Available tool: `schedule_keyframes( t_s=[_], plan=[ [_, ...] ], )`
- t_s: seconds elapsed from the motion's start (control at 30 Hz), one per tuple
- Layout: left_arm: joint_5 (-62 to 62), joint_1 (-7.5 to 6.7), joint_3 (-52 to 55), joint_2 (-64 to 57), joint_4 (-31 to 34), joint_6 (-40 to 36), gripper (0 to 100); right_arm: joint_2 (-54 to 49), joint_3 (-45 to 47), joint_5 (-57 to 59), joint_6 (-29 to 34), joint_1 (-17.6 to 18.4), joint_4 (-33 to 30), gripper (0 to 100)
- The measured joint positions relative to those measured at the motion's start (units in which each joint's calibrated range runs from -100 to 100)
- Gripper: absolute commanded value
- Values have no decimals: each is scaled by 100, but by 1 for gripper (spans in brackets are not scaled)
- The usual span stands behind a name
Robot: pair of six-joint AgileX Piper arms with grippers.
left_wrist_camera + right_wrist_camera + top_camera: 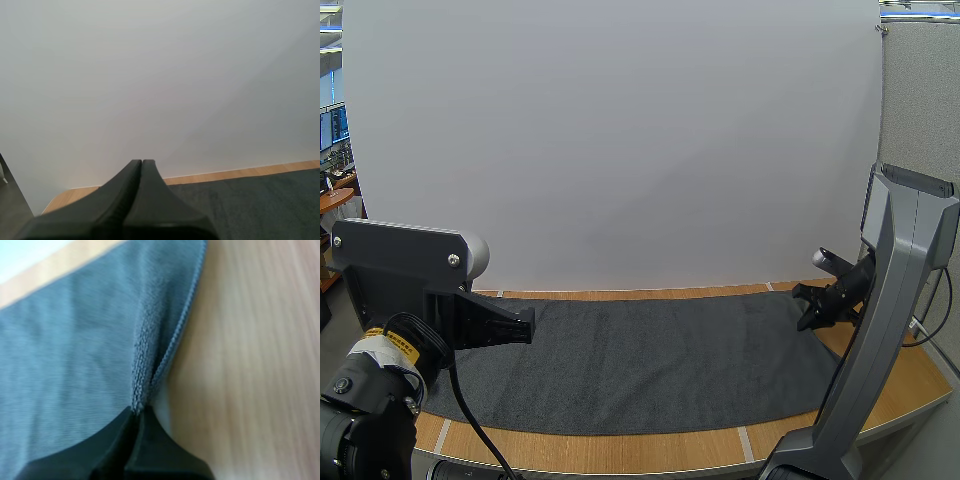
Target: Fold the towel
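A wooden table [620, 452] of light, warm-toned grain is seen in the high view. Bare wood is left showing along its front edge, at its right end, and in a narrow strip along the back. Short pale lines [745, 440] are marked across the wood near the front edge. A plain white board [620, 140] is stood upright just behind the table, meeting its back edge. In the right wrist view, straight grain is seen on the bare wood.

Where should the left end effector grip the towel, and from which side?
Probably its left edge, approached from the left: the towel lies flat, so only a hem offers a pinch, as where the right end effector is shut on the right hem.
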Motion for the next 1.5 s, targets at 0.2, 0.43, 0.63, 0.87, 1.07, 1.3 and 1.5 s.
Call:
schedule_keyframes(
  t_s=[0.2,0.43,0.63,0.87,1.07,1.3,1.5],
  plan=[
    [0,0,0,0,0,0,0,-331,-141,732,-32,9,177,0],
    [0,0,0,0,0,0,0,-1414,-141,1530,-32,462,206,0],
    [0,0,0,0,0,0,0,-1906,-141,1586,58,756,206,0],
    [0,0,0,0,0,0,0,-2386,-141,1600,278,1097,183,0],
    [0,0,0,0,0,0,0,-2905,-141,1621,878,1748,44,0],
    [0,0,0,0,0,0,0,-3169,-141,1640,1418,2291,-62,0],
    [0,0,0,0,0,0,0,-3251,-141,1675,1868,2722,-227,0]
  ],
)
